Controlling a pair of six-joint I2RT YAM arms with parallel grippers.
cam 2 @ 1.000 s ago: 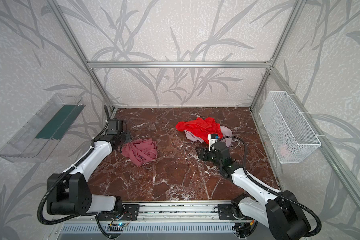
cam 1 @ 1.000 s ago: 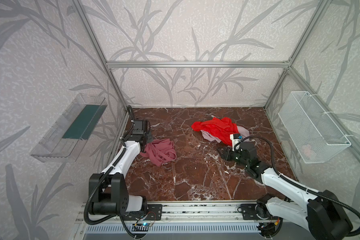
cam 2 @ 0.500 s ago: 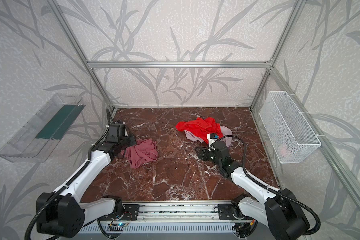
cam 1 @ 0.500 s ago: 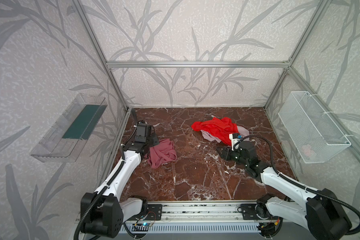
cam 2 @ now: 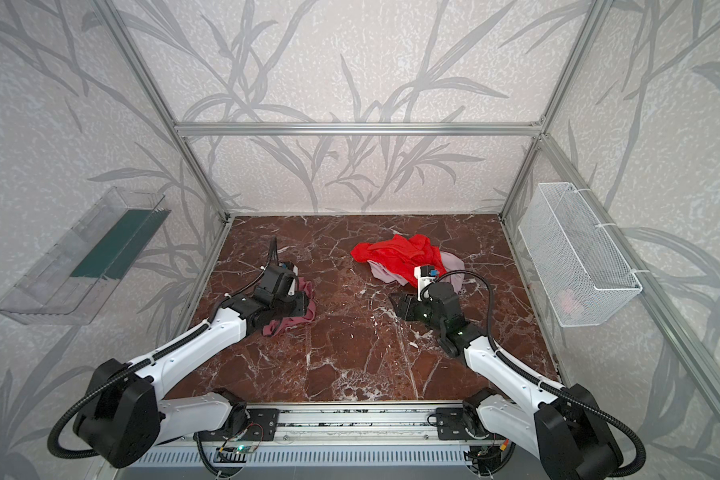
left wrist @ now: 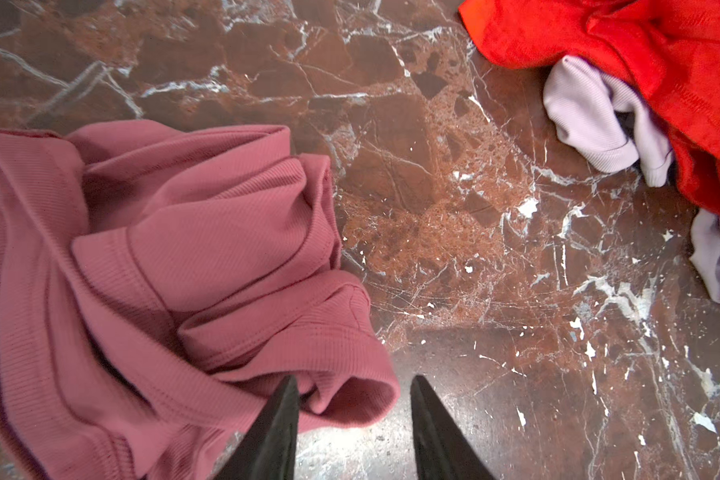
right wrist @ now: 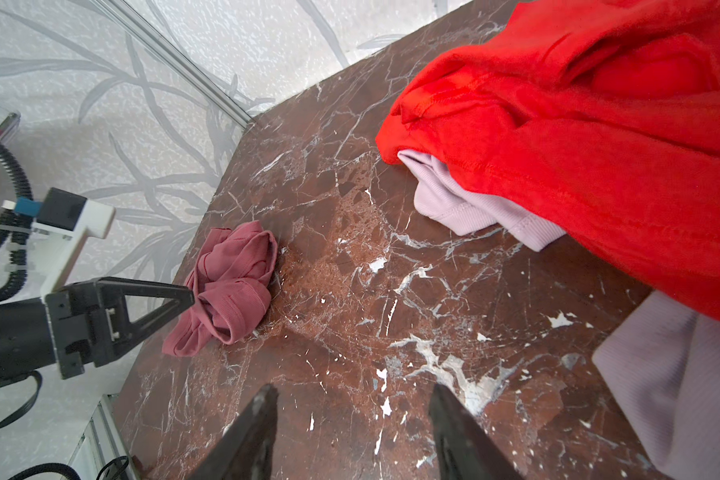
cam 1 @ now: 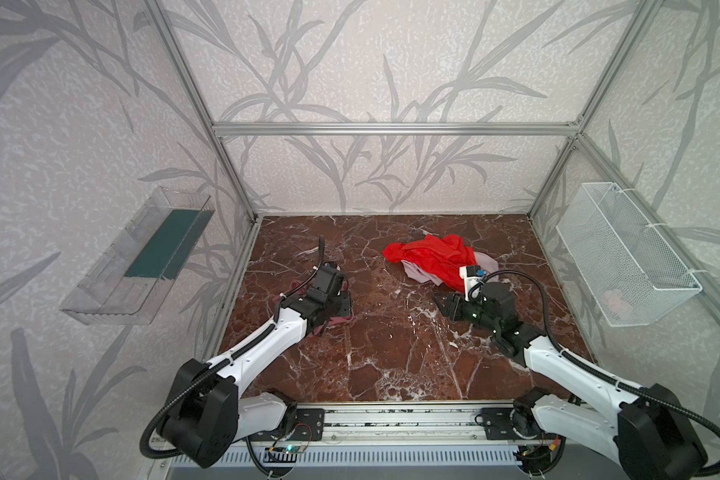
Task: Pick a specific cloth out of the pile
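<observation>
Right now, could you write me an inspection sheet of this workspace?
Surface: marble table, bare between the cloths.
Job's things: mauve-pink cloth bunched on the left, apart from the pile, where a red cloth lies over a lilac cloth.
Clutter: nothing seen.
Grippers: left gripper open, above the edge of the mauve-pink cloth; right gripper open over bare table, empty.
Cables: left arm's cable and right arm's cable loop above the wrists.
Surroundings: clear bin on the left wall, wire basket on the right wall.

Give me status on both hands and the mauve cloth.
Left hand open, tips above mauve cloth. Right hand open, empty. Cloth on table, clear of pile. Nothing in the way.
</observation>
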